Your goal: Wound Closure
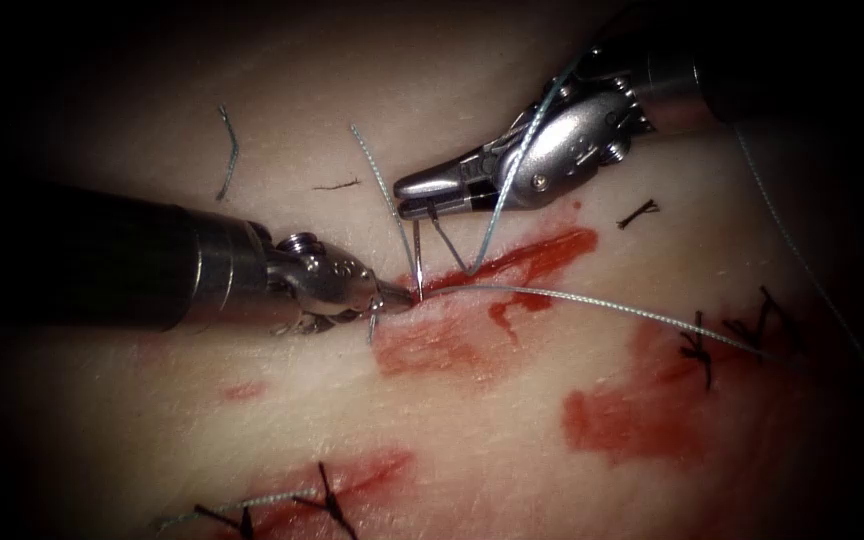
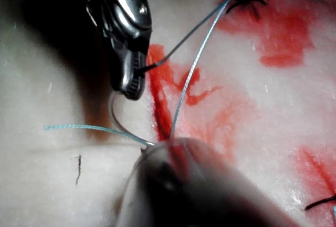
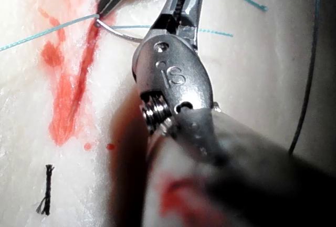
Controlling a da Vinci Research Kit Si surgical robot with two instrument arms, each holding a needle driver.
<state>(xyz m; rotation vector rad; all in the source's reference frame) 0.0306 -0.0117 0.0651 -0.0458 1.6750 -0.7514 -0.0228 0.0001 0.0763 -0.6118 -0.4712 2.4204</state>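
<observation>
At cut's left end, needle stands between both tools, lower end at tissue. Left tool clenched at needle's foot; right tool clamps its upper end. Judged: needle handover. Thread trails right toward old stitches; loop drapes right tool, snag risk. Red fluid beside cut.
</observation>
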